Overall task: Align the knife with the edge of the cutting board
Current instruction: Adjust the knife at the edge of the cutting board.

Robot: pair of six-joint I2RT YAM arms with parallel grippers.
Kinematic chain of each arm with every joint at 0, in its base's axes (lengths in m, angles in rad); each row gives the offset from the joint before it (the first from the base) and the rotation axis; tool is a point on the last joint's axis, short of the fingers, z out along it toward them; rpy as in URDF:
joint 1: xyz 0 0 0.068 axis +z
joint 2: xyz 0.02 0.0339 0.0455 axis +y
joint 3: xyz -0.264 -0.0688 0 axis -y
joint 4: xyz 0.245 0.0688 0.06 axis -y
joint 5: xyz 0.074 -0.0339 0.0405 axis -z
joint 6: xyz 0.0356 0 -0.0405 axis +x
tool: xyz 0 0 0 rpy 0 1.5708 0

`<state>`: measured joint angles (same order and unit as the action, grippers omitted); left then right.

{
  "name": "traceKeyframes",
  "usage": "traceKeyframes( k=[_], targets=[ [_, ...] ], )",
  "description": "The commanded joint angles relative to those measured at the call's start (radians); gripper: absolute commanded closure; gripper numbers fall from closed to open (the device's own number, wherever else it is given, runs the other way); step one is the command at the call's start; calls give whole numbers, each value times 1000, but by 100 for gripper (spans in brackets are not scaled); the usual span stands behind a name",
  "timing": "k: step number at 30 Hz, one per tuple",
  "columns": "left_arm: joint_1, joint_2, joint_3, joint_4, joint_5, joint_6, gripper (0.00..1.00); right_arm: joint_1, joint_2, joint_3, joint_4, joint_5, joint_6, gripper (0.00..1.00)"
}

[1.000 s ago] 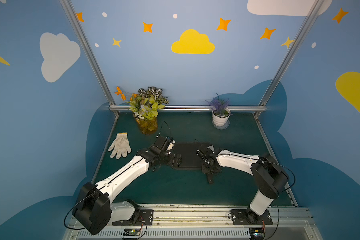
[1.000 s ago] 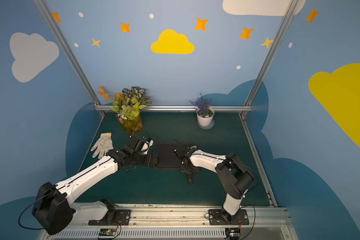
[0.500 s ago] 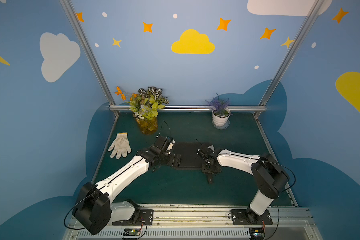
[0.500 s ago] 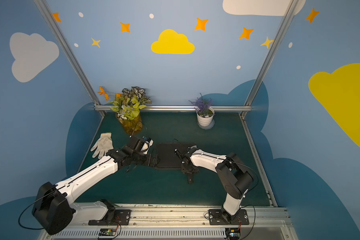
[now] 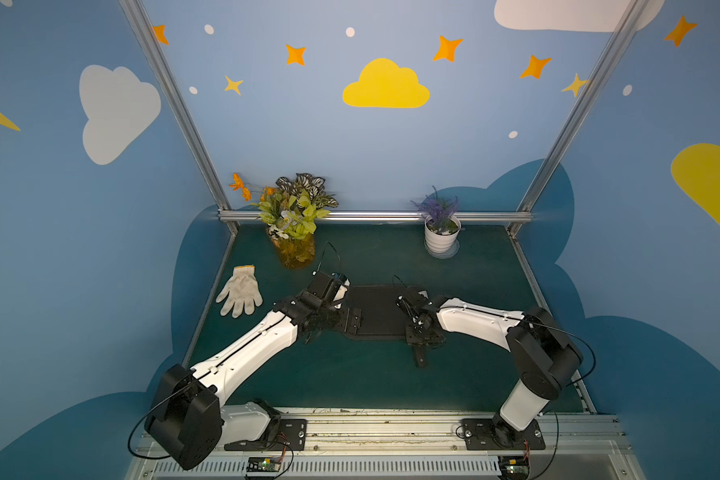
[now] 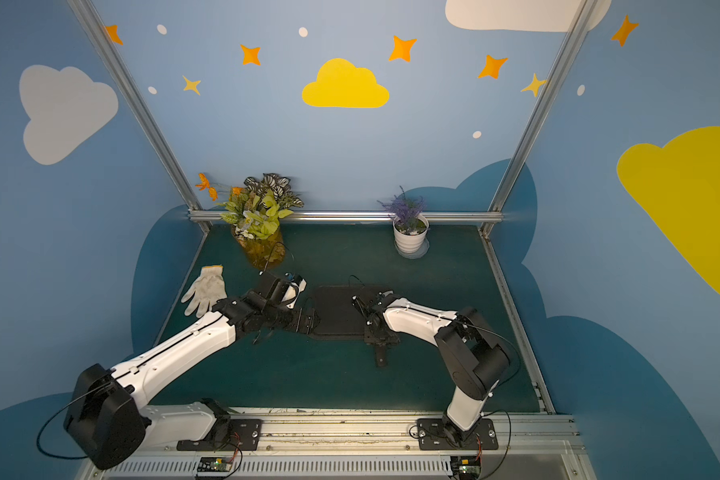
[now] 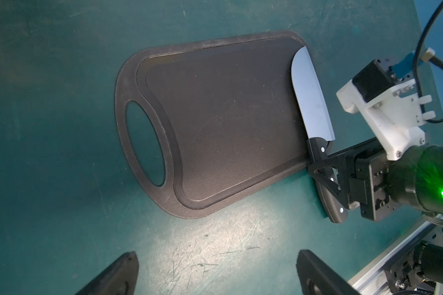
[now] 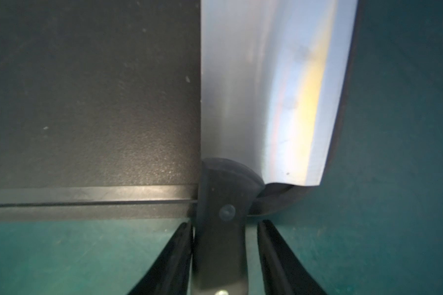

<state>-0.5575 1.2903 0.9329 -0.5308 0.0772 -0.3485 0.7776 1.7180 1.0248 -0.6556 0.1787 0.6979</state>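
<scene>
The black cutting board (image 7: 228, 122) lies flat on the green table, its oval handle hole toward my left arm. The knife (image 7: 311, 99) rests with its silver blade along the board's short edge on my right arm's side. Its black handle (image 5: 420, 357) sticks out past the board's near long edge onto the table. My right gripper (image 8: 224, 223) straddles the handle with its jaws slightly open: one finger (image 8: 182, 245) lies close against it, the other finger (image 8: 271, 245) stands clear. My left gripper (image 7: 216, 253) is open and empty over bare table beside the board's long edge.
A white glove (image 5: 240, 291) lies at the left side of the table. A vase of flowers (image 5: 294, 232) and a small white plant pot (image 5: 441, 237) stand at the back. An aluminium rail (image 5: 371, 432) runs along the front edge.
My right gripper's jaws have eased apart around the knife handle. My right arm has shifted slightly to the right, my left arm has not visibly shifted, and the knife and board lie where they were.
</scene>
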Motion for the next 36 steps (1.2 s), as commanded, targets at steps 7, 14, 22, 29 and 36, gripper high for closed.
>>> traceKeyframes(
  k=[7, 14, 22, 29, 36],
  targets=[
    [-4, -10, -6, -8, -4, 15, 0, 10, -59, -33, -11, -12, 8, 47],
    [-4, -11, -5, -8, -1, 16, 0, 42, -74, -58, -10, -10, 30, 47],
    [-4, -11, -8, -8, 0, 15, 0, 71, -56, -62, -10, 11, 53, 52],
    [-8, -5, -7, -8, -1, 14, 0, 72, -50, -66, -8, 25, 54, 56],
    [-7, -5, -8, -8, -3, 17, 0, 65, -44, -65, -6, 27, 46, 59]
  ],
)
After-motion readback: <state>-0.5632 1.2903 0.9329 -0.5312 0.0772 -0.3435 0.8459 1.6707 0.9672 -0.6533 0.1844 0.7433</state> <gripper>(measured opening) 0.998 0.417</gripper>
